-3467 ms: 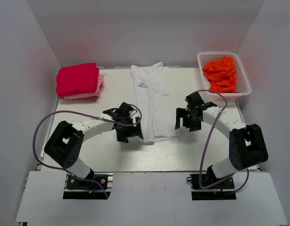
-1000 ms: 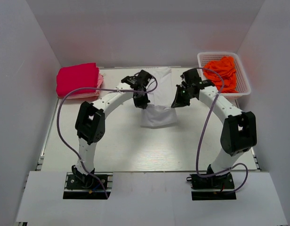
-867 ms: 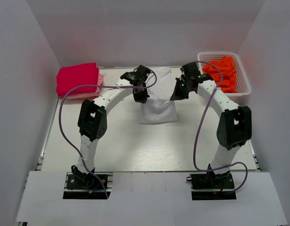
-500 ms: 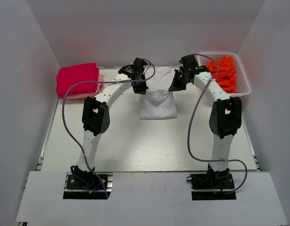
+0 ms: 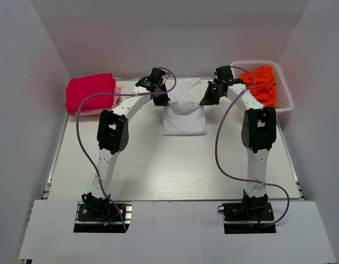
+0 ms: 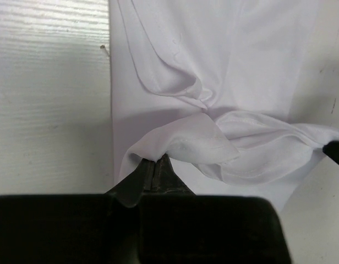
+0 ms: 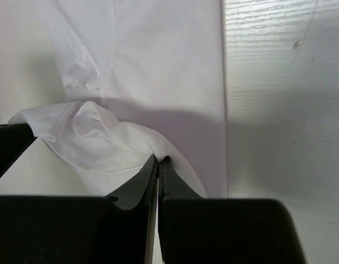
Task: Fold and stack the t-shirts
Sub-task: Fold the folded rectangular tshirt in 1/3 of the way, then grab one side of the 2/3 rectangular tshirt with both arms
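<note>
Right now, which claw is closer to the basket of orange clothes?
Right. The right gripper pinches the white t-shirt close beside the basket; the left gripper holds its far side.

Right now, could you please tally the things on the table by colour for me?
white t-shirt: 1
crimson-pink t-shirt: 1
paler pink t-shirt: 1
orange t-shirts: 1 heap; the shirts in it cannot be counted
white basket: 1
Total: 5

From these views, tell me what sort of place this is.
Probably a lab test cell for robot laundry folding: plain white walls box in the table, with a white t-shirt, a folded crimson-pink t-shirt and a basket of orange t-shirts.
</note>
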Robot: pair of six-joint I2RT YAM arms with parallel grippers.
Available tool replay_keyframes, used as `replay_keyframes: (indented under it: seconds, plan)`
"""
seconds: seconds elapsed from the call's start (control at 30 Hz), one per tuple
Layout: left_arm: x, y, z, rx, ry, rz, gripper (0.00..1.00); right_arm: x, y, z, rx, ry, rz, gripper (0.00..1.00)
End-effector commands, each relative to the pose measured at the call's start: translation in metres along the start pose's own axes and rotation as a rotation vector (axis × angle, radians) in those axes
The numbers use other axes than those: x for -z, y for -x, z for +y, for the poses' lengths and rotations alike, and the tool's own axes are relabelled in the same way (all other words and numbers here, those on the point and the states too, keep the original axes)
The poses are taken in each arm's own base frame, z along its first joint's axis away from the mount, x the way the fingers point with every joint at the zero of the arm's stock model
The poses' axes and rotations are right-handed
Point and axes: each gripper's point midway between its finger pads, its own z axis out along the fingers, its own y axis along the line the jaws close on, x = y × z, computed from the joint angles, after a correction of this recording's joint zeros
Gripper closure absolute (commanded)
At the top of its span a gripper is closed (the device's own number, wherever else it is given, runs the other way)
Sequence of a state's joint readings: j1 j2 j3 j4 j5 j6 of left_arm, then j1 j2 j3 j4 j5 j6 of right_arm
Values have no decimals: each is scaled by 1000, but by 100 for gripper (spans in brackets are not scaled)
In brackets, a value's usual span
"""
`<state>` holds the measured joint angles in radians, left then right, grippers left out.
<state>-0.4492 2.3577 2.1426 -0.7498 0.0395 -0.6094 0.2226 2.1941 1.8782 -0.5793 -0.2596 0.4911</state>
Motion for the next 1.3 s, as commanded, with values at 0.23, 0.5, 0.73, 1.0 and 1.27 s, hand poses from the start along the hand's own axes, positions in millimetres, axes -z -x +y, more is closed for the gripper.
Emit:
replay_keyframes:
  seconds: [0.23, 0.5, 0.73, 1.0, 1.27]
  plan:
    - [19, 53, -20, -37, -118, -113, 0, 15, 57, 25, 54, 126, -124, 10]
    - [57, 2, -7, -95, -114, -33, 0, 48, -11, -6, 76, 26, -59, 10]
    - [54, -96, 19, -104, -79, 180, 0, 57, -95, -39, 17, -7, 50, 10]
    - [40, -124, 41, -65, -14, 208, 19, 29, -108, -51, -4, 19, 81, 31]
    - [22, -137, 53, -63, 15, 231, 40, 7, -121, -58, -39, 34, 131, 52]
